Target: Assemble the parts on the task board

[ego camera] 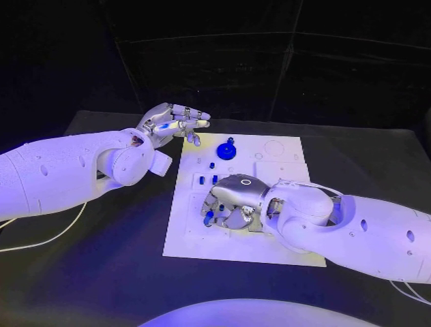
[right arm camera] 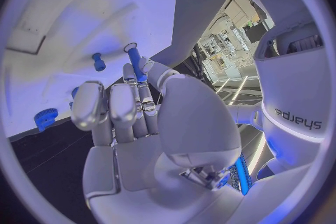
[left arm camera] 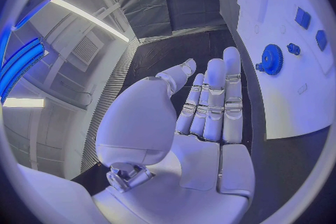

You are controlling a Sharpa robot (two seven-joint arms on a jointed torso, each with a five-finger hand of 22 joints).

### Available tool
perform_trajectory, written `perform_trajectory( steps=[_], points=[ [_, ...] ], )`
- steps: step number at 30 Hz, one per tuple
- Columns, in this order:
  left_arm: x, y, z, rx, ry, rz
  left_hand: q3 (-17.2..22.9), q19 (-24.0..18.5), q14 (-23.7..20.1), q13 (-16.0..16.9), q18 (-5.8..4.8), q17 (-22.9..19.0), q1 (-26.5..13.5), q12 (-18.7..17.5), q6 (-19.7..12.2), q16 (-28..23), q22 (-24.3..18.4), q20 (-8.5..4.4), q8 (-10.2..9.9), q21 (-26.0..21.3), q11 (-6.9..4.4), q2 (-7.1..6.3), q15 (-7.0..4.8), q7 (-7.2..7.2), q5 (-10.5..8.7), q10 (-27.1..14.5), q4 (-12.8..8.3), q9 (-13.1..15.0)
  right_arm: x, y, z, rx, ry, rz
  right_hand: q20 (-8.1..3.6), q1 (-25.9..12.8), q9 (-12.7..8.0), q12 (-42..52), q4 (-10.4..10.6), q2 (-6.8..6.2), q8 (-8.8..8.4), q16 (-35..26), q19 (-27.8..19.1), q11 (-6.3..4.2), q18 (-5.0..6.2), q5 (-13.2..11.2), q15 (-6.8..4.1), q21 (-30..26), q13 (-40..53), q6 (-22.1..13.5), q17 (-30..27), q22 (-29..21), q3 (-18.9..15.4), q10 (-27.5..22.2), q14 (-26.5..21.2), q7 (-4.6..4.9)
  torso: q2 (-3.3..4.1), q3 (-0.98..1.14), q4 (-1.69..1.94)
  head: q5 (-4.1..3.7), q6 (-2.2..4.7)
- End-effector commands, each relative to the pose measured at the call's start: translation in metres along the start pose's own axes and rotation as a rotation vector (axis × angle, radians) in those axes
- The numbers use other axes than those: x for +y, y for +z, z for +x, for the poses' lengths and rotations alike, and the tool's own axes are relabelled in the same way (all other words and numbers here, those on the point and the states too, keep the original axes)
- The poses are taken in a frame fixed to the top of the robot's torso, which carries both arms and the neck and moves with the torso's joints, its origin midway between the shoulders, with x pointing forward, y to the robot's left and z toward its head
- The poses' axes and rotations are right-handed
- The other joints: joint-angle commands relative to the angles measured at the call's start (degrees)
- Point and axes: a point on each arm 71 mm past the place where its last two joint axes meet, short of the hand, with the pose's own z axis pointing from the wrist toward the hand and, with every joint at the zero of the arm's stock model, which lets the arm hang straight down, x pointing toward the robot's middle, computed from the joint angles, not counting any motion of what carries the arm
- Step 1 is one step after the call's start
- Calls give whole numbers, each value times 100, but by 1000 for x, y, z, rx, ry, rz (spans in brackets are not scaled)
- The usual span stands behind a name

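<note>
The white task board (ego camera: 275, 238) lies in the middle of the table. My right hand (ego camera: 233, 204) is low over the board's left half and pinches a slim blue pin (right arm camera: 134, 61) between thumb and fingers; the pin's tip (ego camera: 209, 217) shows under the hand. A blue gear (ego camera: 226, 150) stands near the board's far edge, with small blue parts (ego camera: 209, 179) between it and the right hand. My left hand (ego camera: 171, 122) hovers off the board's far left corner, fingers (left arm camera: 210, 101) stretched out and holding nothing. The gear (left arm camera: 271, 59) lies beyond those fingers.
Another short blue piece (right arm camera: 98, 61) stands on the board beside the held pin. Two blue blocks (left arm camera: 302, 17) sit in the board nearer me than the gear. Black table (ego camera: 108, 272) surrounds the board, and a white cable (ego camera: 39, 238) trails under my left arm.
</note>
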Motion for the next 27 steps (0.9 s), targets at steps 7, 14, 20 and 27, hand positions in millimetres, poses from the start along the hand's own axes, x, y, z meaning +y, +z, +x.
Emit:
perform_trajectory(
  steps=[7,14,20,27],
  points=[
    [-2,1,1,8,-5,10,-43,11,-29,-9,34,-5,5,18,-39,-33,-5,31,23,-35,-2,74,-8,-12,19,-24,0,-4,-1,0,2,29,-70,32,32,2,4,-35,9,-19,-1,32,14,37,-85,27,27,21,2,19,4,-3,40,21,106,36,-3,1,-2,5,-34],
    [-2,1,0,6,-5,9,-43,11,-29,-9,34,-5,5,18,-39,-33,-5,31,23,-35,-2,74,-8,-12,19,-24,0,-4,1,0,2,38,-81,27,33,-4,5,-36,10,-24,0,31,15,37,-86,25,28,23,3,23,0,1,36,28,105,36,-4,1,0,7,-46],
    [-2,1,1,7,-5,9,-43,11,-29,-9,34,-5,5,18,-39,-33,-5,31,23,-35,-2,74,-8,-12,19,-24,0,-4,5,2,2,38,-86,14,37,-23,4,-52,5,-57,-5,18,-3,40,-80,18,30,11,4,19,-21,-16,21,27,96,36,-2,-5,-2,3,-47],
    [-2,0,0,7,-5,8,-43,11,-29,-9,34,-5,5,18,-39,-33,-5,31,23,-35,-2,74,-8,-12,19,-24,0,-4,9,4,2,33,-89,-3,70,-138,-30,-189,35,-176,-97,-30,-86,95,-60,76,73,-56,-20,-129,-99,-100,-37,-129,59,73,-4,-4,-1,-4,-48]
  ],
)
